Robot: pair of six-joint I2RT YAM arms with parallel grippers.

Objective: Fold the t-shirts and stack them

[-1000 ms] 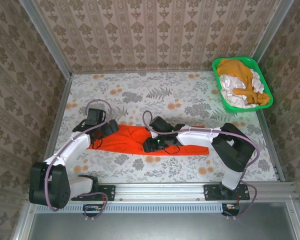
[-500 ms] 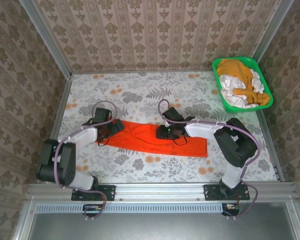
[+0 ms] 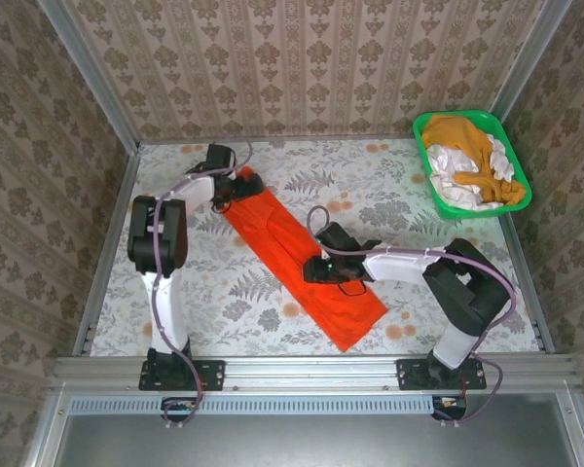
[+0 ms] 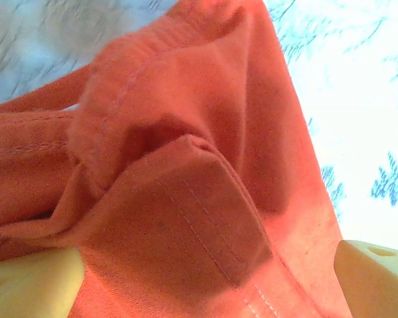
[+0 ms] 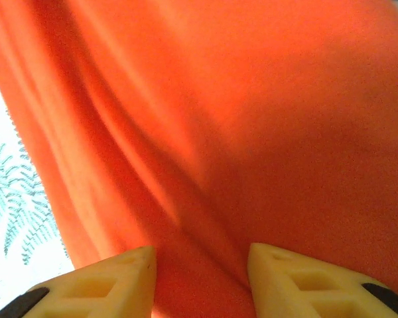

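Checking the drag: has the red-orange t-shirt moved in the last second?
Yes. The red-orange t-shirt swung from crosswise to diagonal, its left end going toward the back edge of the table.

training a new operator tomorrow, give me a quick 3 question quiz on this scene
1. True or false: the red-orange t-shirt lies inside the green basket.
2. The t-shirts heaped in the basket are: A) mustard and white, B) blue and black, C) all red.
3. Fill in: the left pincer sits at the red-orange t-shirt's ___ end (far or near, counted from the arm bases).
Key: 1 false; 2 A; 3 far.
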